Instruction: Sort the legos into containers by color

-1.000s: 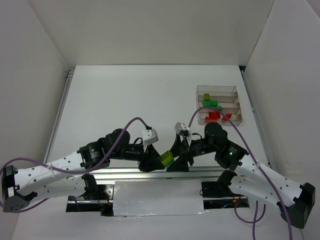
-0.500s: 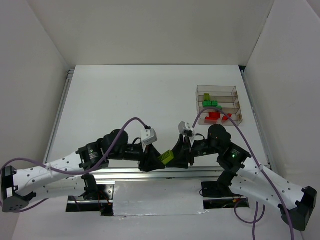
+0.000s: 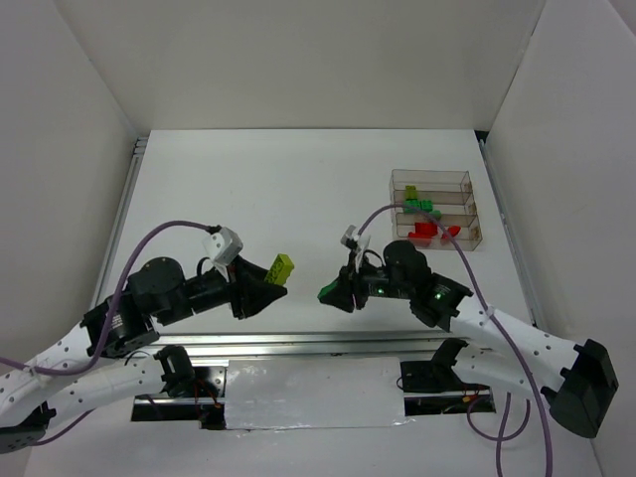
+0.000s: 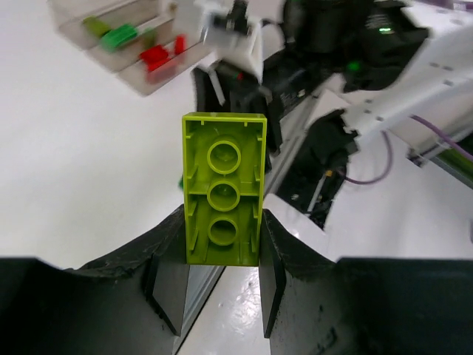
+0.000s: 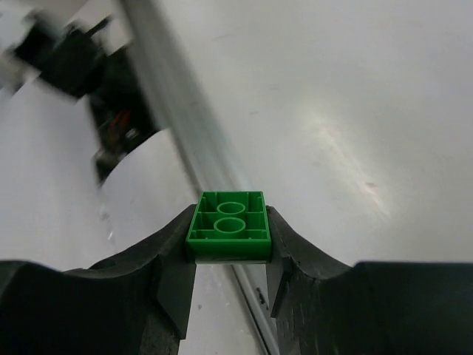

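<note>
Two bricks are up off the desk [image 3: 258, 189] right now, one in each hand. On the left, the left hand [image 4: 222, 248] pinches a yellow-green brick [image 4: 223, 185] by its lower end. A finger presses each long side, and the brick stands out past the fingertips, its hollow underside and three round tubes facing the wrist camera. From above, it sits at the tip of that hand, angled toward mid-desk. Across a gap, the right hand [image 5: 230, 255] faces it, clamped on a green brick [image 5: 228, 225]. This one is shorter, with two tubes showing, and is gripped by its sides just ahead of the finger pads. The hands are apart, not touching. Far right, the clear tray [image 3: 429, 176] sits on the desk, well away from both hands. It holds a yellow-green piece [image 3: 410, 191] toward the far side, green pieces [image 3: 422, 207] next, and red pieces [image 3: 427, 231] nearest the arms.
</note>
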